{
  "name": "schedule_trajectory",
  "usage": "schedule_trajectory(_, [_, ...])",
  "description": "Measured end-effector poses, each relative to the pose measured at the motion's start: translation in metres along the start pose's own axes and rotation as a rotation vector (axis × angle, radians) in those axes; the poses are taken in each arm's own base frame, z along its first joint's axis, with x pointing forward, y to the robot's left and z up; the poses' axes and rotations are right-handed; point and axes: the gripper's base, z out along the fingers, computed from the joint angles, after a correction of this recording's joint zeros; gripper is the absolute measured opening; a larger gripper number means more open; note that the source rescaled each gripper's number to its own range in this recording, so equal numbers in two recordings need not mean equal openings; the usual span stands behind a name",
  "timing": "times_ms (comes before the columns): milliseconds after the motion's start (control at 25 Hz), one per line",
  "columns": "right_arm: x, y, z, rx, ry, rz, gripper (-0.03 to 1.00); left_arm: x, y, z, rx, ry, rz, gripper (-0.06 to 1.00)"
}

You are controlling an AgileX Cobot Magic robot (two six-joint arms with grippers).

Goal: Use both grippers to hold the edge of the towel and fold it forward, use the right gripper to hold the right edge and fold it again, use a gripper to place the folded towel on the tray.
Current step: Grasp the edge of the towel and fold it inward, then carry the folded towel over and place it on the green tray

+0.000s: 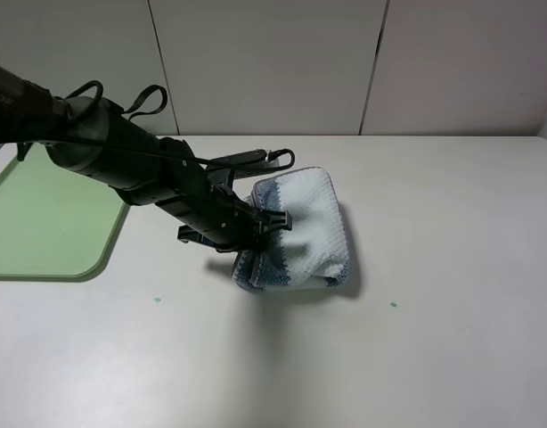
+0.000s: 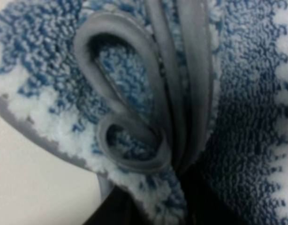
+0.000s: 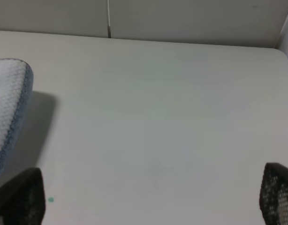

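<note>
towel (image 1: 302,230) pinched at its left edge by left hand (image 1: 272,223).

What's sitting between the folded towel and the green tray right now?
Only the left arm crosses that stretch; the table there is otherwise bare between the folded towel and the green tray, as the exterior high view shows.

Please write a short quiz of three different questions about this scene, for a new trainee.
1. True or false: the folded towel already lies on the green tray.
2. Which pincer is at the towel? A) left B) right C) both
3. Fill in: the right pincer stands ____ over bare table.

Key:
1. False; the towel is on the table, right of the tray.
2. A; the left pincer is at its left edge.
3. open
</note>
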Motion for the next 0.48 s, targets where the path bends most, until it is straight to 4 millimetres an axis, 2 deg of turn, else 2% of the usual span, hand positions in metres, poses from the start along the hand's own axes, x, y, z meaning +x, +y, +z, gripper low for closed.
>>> schedule_trajectory(200, [0.0, 0.0, 0.0, 0.0, 0.0, 0.0, 1.0, 0.001, -0.001, -0.002, 0.001, 0.013, 0.034, 0.15])
schedule_trajectory(480, [0.0, 0.0, 0.0, 0.0, 0.0, 0.0, 1.0, -0.009, 0.007, -0.02, -0.003, 0.025, 0.088, 0.14])
